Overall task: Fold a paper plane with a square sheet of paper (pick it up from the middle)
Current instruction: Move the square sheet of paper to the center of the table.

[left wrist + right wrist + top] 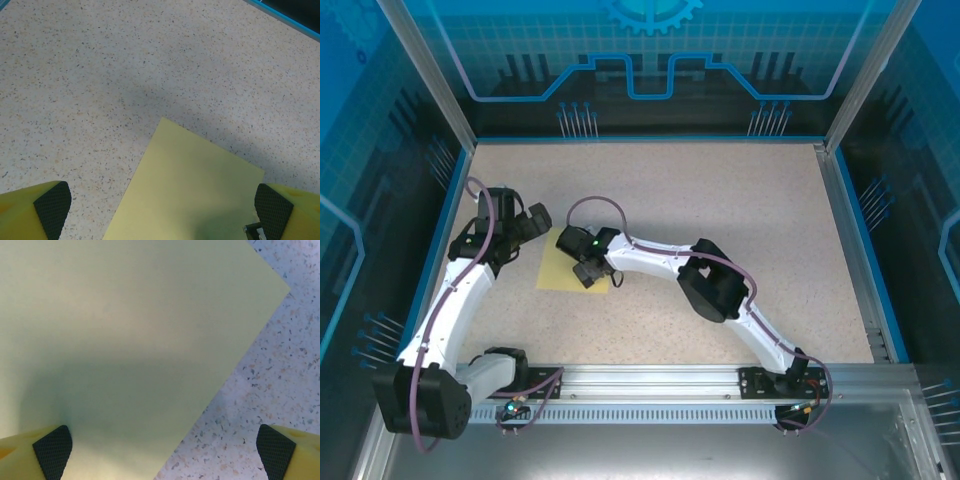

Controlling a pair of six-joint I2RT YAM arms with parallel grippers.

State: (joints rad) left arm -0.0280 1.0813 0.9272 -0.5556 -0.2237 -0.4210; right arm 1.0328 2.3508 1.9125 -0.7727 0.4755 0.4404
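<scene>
2 arms reach in from the near edge. The right gripper (588, 270), jaws spread wide, hangs over the square sheet of paper (556, 272), which lies flat left of centre on the table (740, 190). The left gripper (534, 222), equally spread, is by the sheet's far-left corner, held high above the table. Beyond, bare tabletop runs to the blue rim (650, 139).

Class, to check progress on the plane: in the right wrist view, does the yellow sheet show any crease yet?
No, the square sheet of paper lies flat and smooth on the speckled table, with no fold line.
</scene>
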